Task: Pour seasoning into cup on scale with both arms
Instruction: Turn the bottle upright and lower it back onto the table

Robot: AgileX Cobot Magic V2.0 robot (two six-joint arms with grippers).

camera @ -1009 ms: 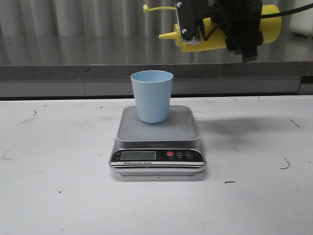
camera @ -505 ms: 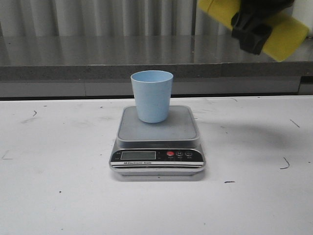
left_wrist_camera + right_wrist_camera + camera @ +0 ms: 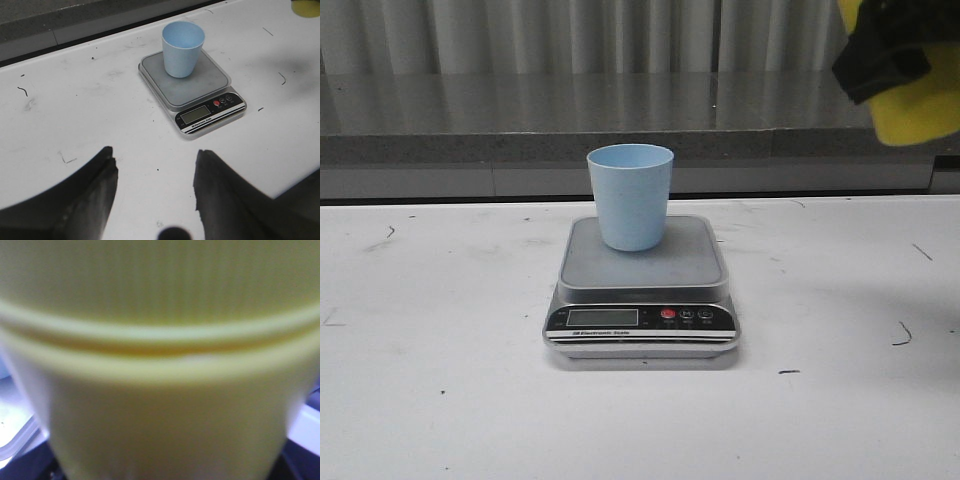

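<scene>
The left gripper has dark, matte, wedge-shaped fingers.

A laboratory or robot test bench rather than a home; a plain white table, scuffed with small dark marks, carries a digital kitchen scale near its middle; along the table's far edge runs a grey stone-like ledge; behind the ledge hangs a pale pleated curtain or corrugated backdrop; no domestic furnishing shows; the surfaces look bare and utilitarian.
</scene>
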